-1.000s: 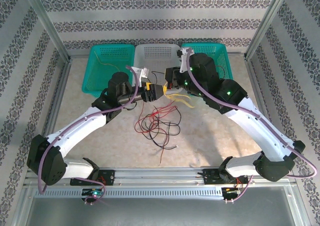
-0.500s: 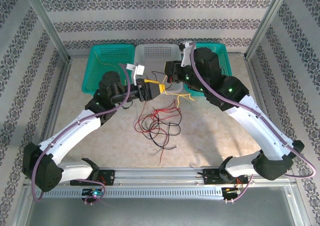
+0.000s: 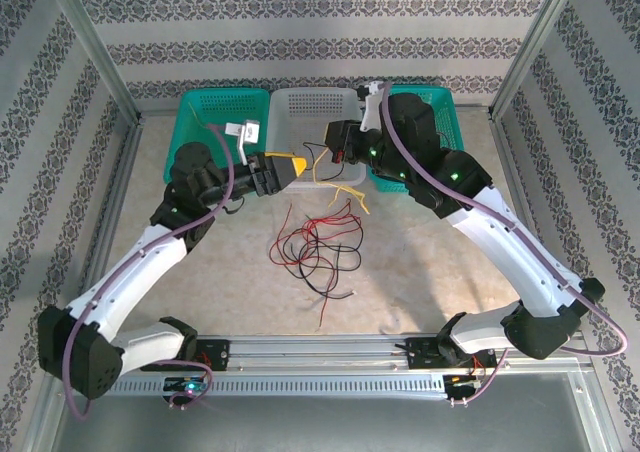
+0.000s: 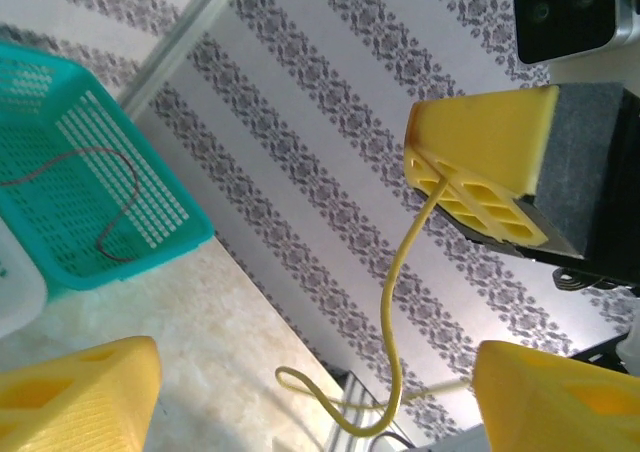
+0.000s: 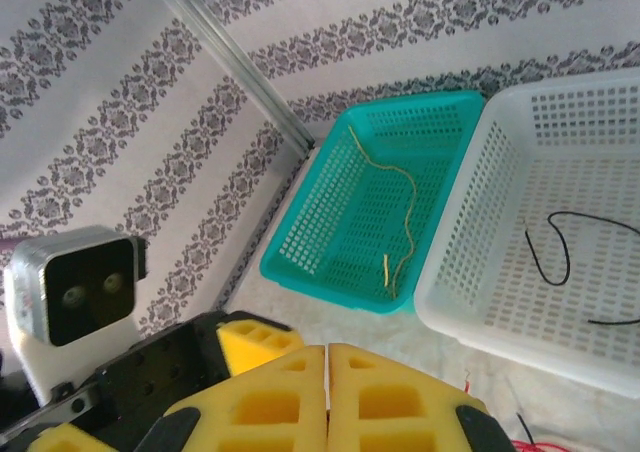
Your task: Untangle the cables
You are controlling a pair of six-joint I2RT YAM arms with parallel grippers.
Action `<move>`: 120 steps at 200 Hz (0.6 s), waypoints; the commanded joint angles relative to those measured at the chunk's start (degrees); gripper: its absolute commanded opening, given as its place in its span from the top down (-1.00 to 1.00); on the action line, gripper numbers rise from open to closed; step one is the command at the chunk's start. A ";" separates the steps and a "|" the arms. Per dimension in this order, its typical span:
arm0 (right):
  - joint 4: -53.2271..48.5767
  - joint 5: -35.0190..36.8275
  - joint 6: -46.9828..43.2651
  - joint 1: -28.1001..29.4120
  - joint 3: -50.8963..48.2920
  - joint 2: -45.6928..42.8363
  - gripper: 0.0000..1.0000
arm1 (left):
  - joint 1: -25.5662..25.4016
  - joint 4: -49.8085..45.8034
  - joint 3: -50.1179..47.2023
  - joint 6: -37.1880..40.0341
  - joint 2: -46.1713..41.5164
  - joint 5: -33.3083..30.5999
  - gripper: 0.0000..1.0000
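A loose tangle of red and black cables (image 3: 314, 246) lies on the table between the arms. Above it, in front of the baskets, my right gripper (image 3: 334, 158) is shut on a yellow cable (image 3: 362, 205) that dangles down free. In the left wrist view that yellow cable (image 4: 399, 292) hangs from the right gripper's pressed fingers (image 4: 480, 172) and curls below. My left gripper (image 3: 284, 168) stands open just left of it, and its fingers (image 4: 80, 397) grip nothing. The right gripper (image 5: 327, 392) has its pads tight together.
Three baskets line the back edge. The left teal basket (image 5: 300, 262) holds a yellow cable (image 5: 404, 212), the white basket (image 5: 470, 222) a black cable (image 5: 560, 244), and the right teal basket (image 4: 190, 237) a red cable (image 4: 118, 200). Metal frame posts stand at the corners.
My left gripper has opened, let go of the yellow cable and drawn back to the left. The right gripper has stayed shut on that cable and shifted slightly back toward the baskets.
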 commanded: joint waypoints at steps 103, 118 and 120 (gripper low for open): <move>4.21 -4.46 3.47 0.43 -1.55 1.93 1.00 | -0.70 11.20 1.35 -6.22 5.14 10.65 0.19; 4.84 -4.79 3.66 0.51 -1.45 2.46 1.00 | -0.92 9.87 1.50 -5.29 5.04 11.03 0.51; 4.91 -4.83 3.67 0.51 -1.39 2.48 1.00 | -0.96 9.57 1.46 -5.02 4.91 11.03 0.55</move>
